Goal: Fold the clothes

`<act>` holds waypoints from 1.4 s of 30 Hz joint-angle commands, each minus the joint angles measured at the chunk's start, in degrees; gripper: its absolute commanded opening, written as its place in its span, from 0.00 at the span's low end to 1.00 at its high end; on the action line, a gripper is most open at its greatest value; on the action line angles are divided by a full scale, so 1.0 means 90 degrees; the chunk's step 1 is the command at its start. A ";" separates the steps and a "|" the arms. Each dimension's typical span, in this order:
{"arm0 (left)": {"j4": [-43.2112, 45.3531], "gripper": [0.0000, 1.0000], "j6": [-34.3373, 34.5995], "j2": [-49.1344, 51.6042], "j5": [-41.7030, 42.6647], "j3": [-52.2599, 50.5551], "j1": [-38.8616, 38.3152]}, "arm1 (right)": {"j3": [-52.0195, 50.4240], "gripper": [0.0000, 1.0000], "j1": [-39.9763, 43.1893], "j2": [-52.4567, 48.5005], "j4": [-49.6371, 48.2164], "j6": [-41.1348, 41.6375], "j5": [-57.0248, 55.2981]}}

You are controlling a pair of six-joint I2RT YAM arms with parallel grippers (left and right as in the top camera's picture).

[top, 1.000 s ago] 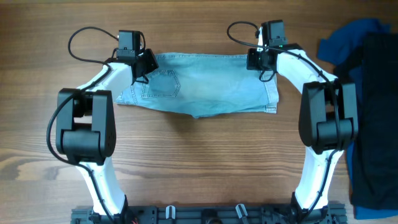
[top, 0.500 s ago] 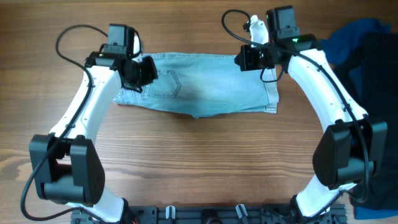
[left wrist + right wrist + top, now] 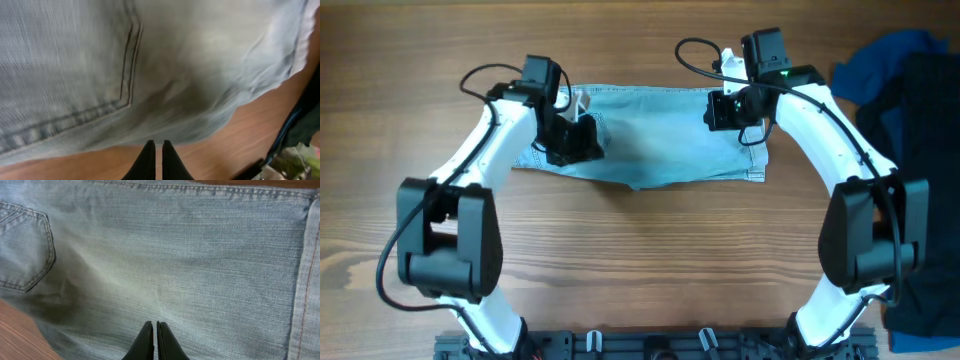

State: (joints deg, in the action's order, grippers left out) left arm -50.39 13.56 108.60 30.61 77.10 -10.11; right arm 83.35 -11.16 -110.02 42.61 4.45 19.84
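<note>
The light blue denim shorts [image 3: 660, 135] lie folded flat at the back middle of the wooden table. My left gripper [image 3: 582, 143] hovers over their left part by the stitched back pocket. In the left wrist view its fingers [image 3: 157, 150] are shut and empty, with the tips at the edge of the denim [image 3: 150, 60] over bare wood. My right gripper [image 3: 718, 110] is over the right part of the shorts. In the right wrist view its fingers [image 3: 155, 330] are shut and empty above the denim [image 3: 190, 255], with a pocket at the left.
A heap of royal-blue and black garments [image 3: 910, 150] lies along the right edge of the table. Bare wood table [image 3: 640, 260] lies in front of the shorts. The arm bases stand on a rail [image 3: 650, 345] at the front edge.
My left gripper has moved right and toward the front, from the shorts' left end onto the pocket area. My right gripper has shifted slightly over the right part. The shorts have not moved.
</note>
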 commanded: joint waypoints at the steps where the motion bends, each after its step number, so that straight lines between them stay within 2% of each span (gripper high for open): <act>1: -0.0194 0.07 -0.0134 0.0197 0.0165 -0.0024 -0.0019 | -0.0061 0.04 0.0015 -0.0129 -0.0015 0.0005 -0.0087; 8: -0.0316 0.09 -0.0129 0.0311 -0.0058 -0.0151 -0.0019 | -0.0063 0.04 0.0015 -0.0129 0.0012 0.0012 -0.0083; 12: 0.0029 0.04 -0.0126 0.0500 -0.0340 -0.0270 -0.0012 | -0.0063 0.04 0.0015 -0.0129 0.0034 0.0010 -0.0080; 15: 0.0743 0.04 0.0539 0.0488 -0.0265 -0.0248 0.0070 | -0.0063 0.04 0.0015 -0.0129 0.0036 0.0007 -0.0083; 17: 0.0792 0.04 0.0585 0.0488 0.0165 -0.0185 0.0126 | -0.0063 0.04 0.0015 -0.0129 0.0070 0.0010 -0.0085; 23: 0.0158 0.04 0.0712 0.0525 -0.0571 -0.0423 0.0136 | -0.0063 0.04 0.0015 -0.0129 0.0102 0.0007 -0.0085; 30: -0.0085 0.04 0.0719 0.0457 -0.0369 -0.0729 0.0136 | -0.0063 0.04 0.0015 -0.0129 0.0114 0.0010 -0.0085; 35: -0.0432 0.04 0.0765 -0.0352 -0.0136 -0.0313 0.0136 | -0.0063 0.04 0.0015 -0.0129 0.0114 0.0007 -0.0085; 38: 0.0010 0.04 0.0911 -0.0760 -0.0146 -0.0265 0.0136 | -0.0063 0.04 0.0015 -0.0129 0.0109 0.0012 -0.0085; 42: 0.0491 0.04 0.1056 -0.0476 -0.0148 -0.0270 0.0124 | -0.0063 0.04 0.0015 -0.0129 0.0112 0.0017 -0.0085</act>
State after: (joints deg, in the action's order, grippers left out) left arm -47.79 20.97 102.26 28.45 74.37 -9.26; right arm 83.26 -11.16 -110.06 43.55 4.45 19.84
